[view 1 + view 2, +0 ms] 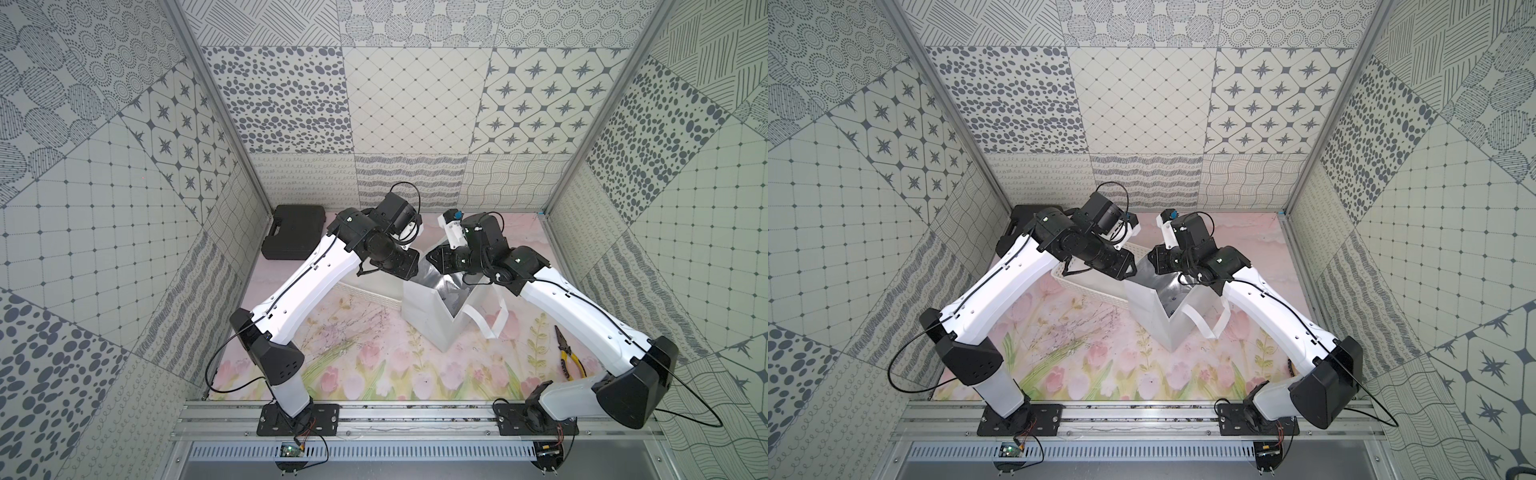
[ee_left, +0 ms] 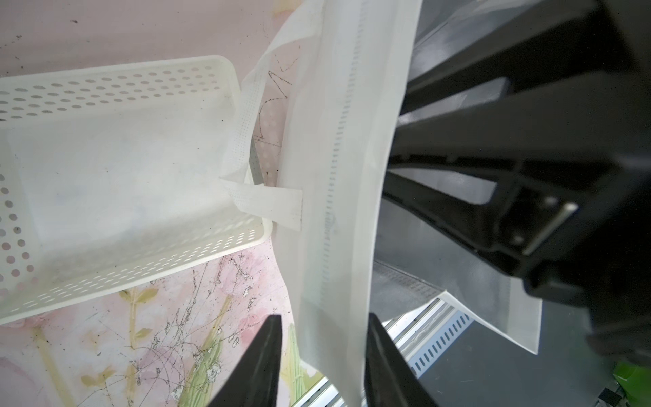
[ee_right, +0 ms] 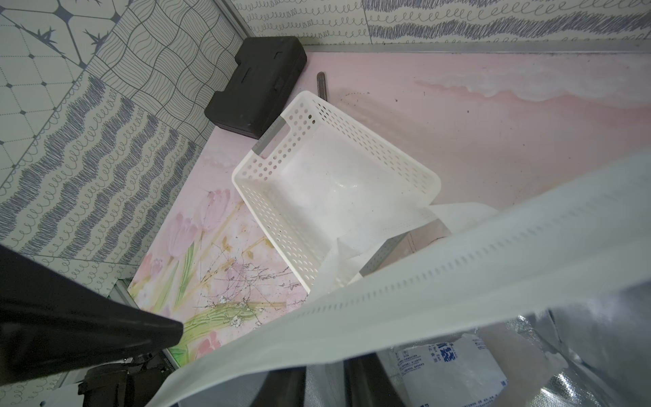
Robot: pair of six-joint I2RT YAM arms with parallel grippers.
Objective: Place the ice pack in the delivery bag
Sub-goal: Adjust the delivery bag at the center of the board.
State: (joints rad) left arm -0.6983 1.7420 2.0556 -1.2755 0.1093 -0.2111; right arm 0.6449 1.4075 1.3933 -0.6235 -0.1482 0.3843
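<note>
Right wrist view: the ice pack (image 3: 454,370) is seen lying inside the bag (image 3: 422,282), beside the right gripper (image 3: 326,387), jaws narrowly parted, empty; the bag's left wall is straddled by the left gripper (image 2: 324,359), grip not discernible; placing is judged done; clean upward withdrawal is needed.

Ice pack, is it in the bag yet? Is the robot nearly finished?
Nearly. Done: the ice pack already lies inside the foil-lined delivery bag. In hand: the left gripper has its jaws either side of the bag's wall, and the right gripper is down inside. Still to do: probably just pulling both grippers clear.
</note>
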